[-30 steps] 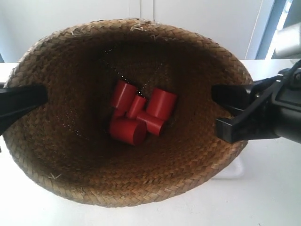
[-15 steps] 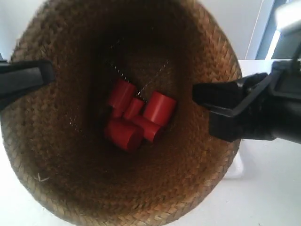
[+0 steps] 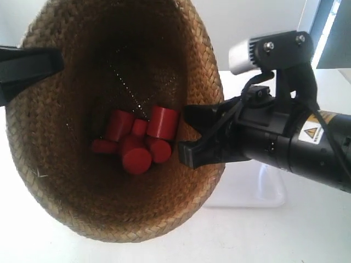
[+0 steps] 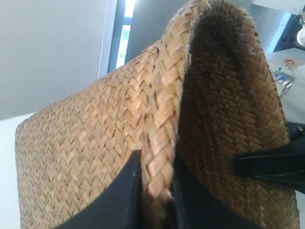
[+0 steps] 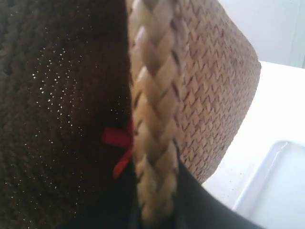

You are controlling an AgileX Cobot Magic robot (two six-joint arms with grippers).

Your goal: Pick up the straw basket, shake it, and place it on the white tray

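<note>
The straw basket (image 3: 66, 181) hangs in the air, tilted, its dark mouth facing the exterior camera. Several red cylinders (image 3: 137, 139) lie in its bottom. My left gripper (image 4: 155, 183) is shut on the braided rim (image 4: 164, 129), one finger on each side of it. My right gripper (image 5: 155, 200) is shut on the opposite part of the rim (image 5: 152, 109). In the exterior view the right gripper (image 3: 189, 137) clamps the rim at the right and the left gripper's finger (image 3: 27, 66) at the left. The white tray (image 3: 258, 192) lies on the table, partly hidden behind the basket and the right arm.
The white table (image 3: 307, 235) spreads under the basket. The tray's rim (image 5: 271, 181) also shows in the right wrist view, just past the basket's tapered wall (image 5: 214, 95). A window strip (image 3: 329, 22) is at the back right.
The basket has swung left and up and its mouth has narrowed as the right arm moved inward. The red cylinders have slid leftward and spread. More of the tray now shows.
</note>
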